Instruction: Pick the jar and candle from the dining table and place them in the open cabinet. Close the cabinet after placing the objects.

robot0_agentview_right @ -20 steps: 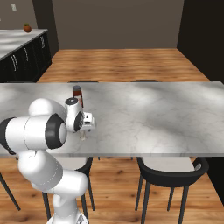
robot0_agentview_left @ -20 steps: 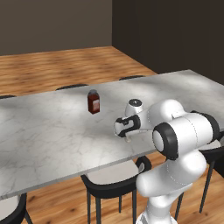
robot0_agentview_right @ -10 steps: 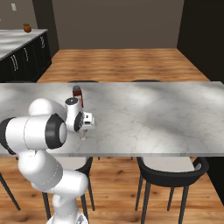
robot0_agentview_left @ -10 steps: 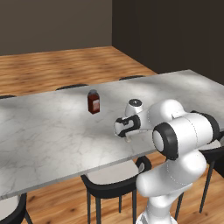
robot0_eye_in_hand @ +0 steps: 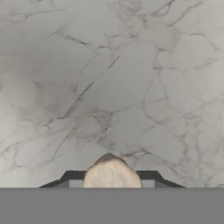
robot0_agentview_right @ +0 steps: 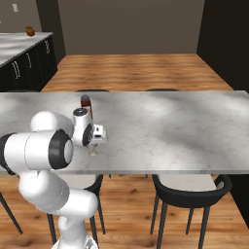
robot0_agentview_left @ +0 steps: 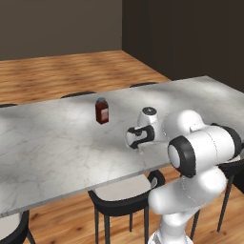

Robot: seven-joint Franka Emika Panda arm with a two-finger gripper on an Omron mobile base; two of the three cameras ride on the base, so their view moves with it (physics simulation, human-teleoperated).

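The dining table (robot0_agentview_left: pixel 57 138) (robot0_agentview_right: pixel 170 126) stretches across both base views with its white-grey marble top. My gripper (robot0_agentview_left: pixel 139 147) (robot0_agentview_right: pixel 92 149) (robot0_eye_in_hand: pixel 112 178) points down at the table's near edge, shut on a tiny pale candle (robot0_eye_in_hand: pixel 112 173) (robot0_agentview_left: pixel 140 151) whose base is at the marble. A small red-brown bottle (robot0_agentview_left: pixel 101 110) (robot0_agentview_right: pixel 86 104) with a dark cap stands a little beyond the hand. The jar is out of view.
Black-framed chairs with pale seats (robot0_agentview_left: pixel 119 190) (robot0_agentview_right: pixel 187 187) are tucked under the near side, others along the far side. A marble counter with black drawer fronts (robot0_agentview_right: pixel 22 58) stands at the far left with a small pot (robot0_agentview_right: pixel 30 31) on it. Wooden floor lies beyond the table.
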